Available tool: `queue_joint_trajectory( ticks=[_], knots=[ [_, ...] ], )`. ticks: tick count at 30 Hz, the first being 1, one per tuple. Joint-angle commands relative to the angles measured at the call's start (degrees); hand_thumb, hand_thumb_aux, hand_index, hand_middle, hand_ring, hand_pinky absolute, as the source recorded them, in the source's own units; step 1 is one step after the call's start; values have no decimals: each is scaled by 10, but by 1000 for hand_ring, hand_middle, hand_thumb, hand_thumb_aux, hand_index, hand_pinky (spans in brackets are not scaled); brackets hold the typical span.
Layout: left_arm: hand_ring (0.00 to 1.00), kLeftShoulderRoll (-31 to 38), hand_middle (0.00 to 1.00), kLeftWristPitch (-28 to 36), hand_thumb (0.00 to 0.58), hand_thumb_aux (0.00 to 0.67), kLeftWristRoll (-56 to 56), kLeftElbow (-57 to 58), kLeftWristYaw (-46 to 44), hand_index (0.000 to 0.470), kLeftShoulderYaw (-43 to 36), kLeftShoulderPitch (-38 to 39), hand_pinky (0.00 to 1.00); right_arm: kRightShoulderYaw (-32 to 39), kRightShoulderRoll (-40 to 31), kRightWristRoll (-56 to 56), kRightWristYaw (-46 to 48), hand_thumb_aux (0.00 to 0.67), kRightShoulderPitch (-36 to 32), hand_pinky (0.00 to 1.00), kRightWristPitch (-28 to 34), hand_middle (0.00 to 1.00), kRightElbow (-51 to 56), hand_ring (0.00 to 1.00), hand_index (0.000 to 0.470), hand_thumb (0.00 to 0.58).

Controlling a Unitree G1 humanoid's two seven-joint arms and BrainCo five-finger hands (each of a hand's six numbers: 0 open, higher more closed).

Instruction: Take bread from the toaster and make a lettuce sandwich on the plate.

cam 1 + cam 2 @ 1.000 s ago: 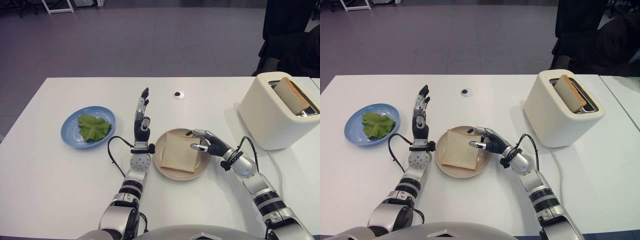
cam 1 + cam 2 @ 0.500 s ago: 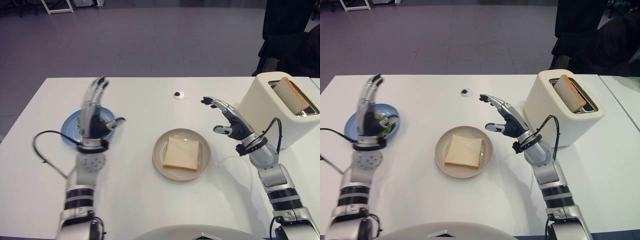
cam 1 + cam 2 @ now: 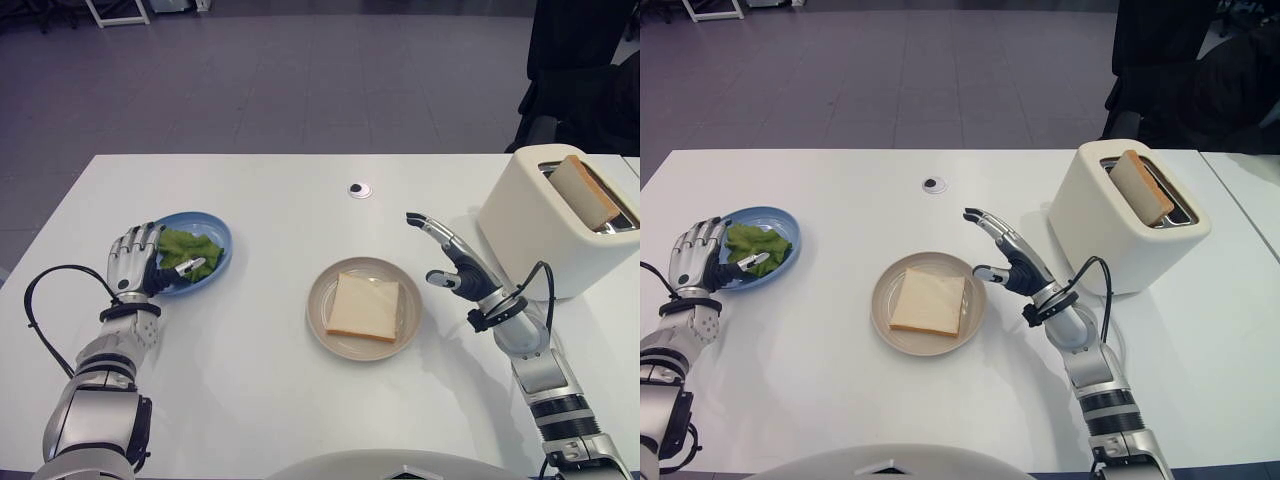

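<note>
- One bread slice [image 3: 366, 306] lies flat on the beige plate [image 3: 318, 318] at the middle of the white table [image 3: 300, 400]. Nothing lies on top of the slice.
- A second bread slice [image 3: 583, 190] stands tilted in the slot of the cream toaster [image 3: 535, 235]. Its upper part projects above the toaster's top.
- The toaster sits at the right side of the table, well apart from the beige plate.
- The lettuce [image 3: 190, 247] lies on the blue plate [image 3: 215, 225] at the left side of the table, well apart from the beige plate.
- The right hand [image 3: 455, 265] is raised over the table between the beige plate and the toaster. Its fingers are spread and extended, pointing away from the robot and towards the far edge. It holds nothing and touches neither the plate nor the toaster.
- The left hand [image 3: 135, 262] is at the near-left rim of the blue plate, its back turned up, just beside the lettuce and reaching over its near edge. Whether this hand is grasping the lettuce cannot be told.
- A black cable [image 3: 40, 290] loops out from the left forearm over the table's left part.
- A small round black-and-white marker [image 3: 359, 189] lies on the table beyond the beige plate, near the far edge.
</note>
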Motion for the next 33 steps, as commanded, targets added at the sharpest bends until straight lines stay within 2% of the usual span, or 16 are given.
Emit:
queue_joint_trajectory(
  ticks=[1, 7, 13, 17, 19, 23, 27, 30, 33],
  knots=[
    [0, 8, 0, 1, 580, 670, -9, 21, -41, 470, -37, -8, 0, 0, 0, 1, 3, 0, 8, 0, -3, 0, 7, 0, 0, 0],
    [0, 4, 0, -25, 580, 670, -15, 21, -94, 470, -96, -4, 0, 0, 5, 5, 2, 0, 1, 0, -1, 0, 12, 0, 0, 0],
    [0, 22, 0, -48, 580, 670, -64, -14, -18, 470, -79, -5, 0, -3, 8, 4, -4, 0, 5, 0, -3, 0, 12, 0, 0, 0],
    [0, 40, 0, -106, 580, 670, -123, -127, 53, 470, -18, 30, 0, -5, 9, 7, -7, 0, 4, 0, -8, 0, 14, 0, 0, 0],
    [0, 32, 0, -124, 580, 670, -134, -213, 54, 470, -6, 57, 0, -5, 12, 7, -8, 0, 3, 0, -9, 0, 14, 0, 0, 0],
    [0, -13, 0, -136, 580, 670, -131, -349, 1, 470, -31, 103, 0, -6, 19, 8, -11, 0, 0, 0, -11, 0, 14, 0, 0, 0],
    [0, -71, 0, -168, 580, 670, -137, -489, -108, 470, -95, 148, 0, -40, 9, 27, -15, 0, -1, 0, -9, 0, -24, 0, 0, 0],
    [0, -115, 0, -182, 580, 670, -122, -502, -164, 470, -146, 149, 0, -75, -1, 41, -19, 0, 1, 0, -2, 0, -58, 0, 0, 0],
    [0, -143, 0, -192, 580, 670, -116, -470, -188, 470, -164, 138, 0, -99, -11, 49, -18, 0, 3, 0, 6, 0, -74, 0, 0, 0]
  ],
)
